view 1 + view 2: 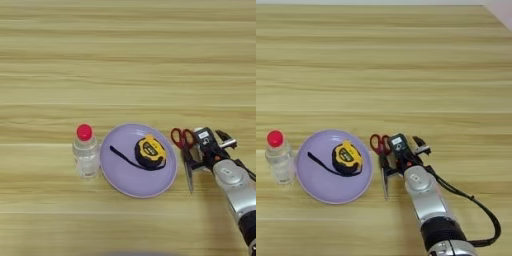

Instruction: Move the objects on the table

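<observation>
On the table: pale yellowish wooden planks with long grain lines fill both views, and every item sits in the near half.
Bottle: clear plastic with a red cap, upright, at the far left of the row, just beside the plate's left rim.
Plate: round, lilac, smooth and shallow, between the bottle and the scissors.
Tape measure: yellow and black, rounded case, lying on the plate right of its centre, with a thin black strap trailing left across the plate.
Scissors: steel blades pointing toward the near edge, red handle loops at the far end; flat on the wood just right of the plate's rim (close enough that the plate crowds their left side).
Gripper: two black fingers at the end of a silver forearm entering from the bottom right; one finger lies right against the scissors near the handle loops, the other angles off to the right, so they stand apart and clamp nothing. Whether the near finger actually touches the scissors cannot be told.
Cable: black, looping from the wrist out to the right.
Glue stick: not identifiable in either view.
</observation>
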Robot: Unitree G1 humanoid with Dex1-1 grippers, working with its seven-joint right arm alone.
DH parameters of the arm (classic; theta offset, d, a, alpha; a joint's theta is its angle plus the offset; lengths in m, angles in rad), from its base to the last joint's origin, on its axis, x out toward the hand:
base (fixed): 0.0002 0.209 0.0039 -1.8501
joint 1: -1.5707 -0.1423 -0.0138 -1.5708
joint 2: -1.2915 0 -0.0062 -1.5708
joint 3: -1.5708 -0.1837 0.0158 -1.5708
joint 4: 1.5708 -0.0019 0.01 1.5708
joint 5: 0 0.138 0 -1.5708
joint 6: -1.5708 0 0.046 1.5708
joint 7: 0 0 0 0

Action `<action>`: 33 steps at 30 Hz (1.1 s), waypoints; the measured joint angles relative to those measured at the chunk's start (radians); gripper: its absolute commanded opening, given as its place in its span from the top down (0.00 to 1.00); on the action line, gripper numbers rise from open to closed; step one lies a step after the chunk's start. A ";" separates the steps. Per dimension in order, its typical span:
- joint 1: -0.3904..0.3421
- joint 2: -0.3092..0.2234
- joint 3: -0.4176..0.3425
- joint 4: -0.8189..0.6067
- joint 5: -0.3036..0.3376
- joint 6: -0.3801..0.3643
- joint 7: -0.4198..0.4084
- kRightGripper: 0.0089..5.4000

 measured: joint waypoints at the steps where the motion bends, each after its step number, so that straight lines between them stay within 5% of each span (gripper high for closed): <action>1: 0.000 0.000 -0.002 -0.004 0.003 -0.006 0.000 0.00; 33: 0.006 -0.011 0.010 -0.010 -0.087 0.049 -0.083 0.00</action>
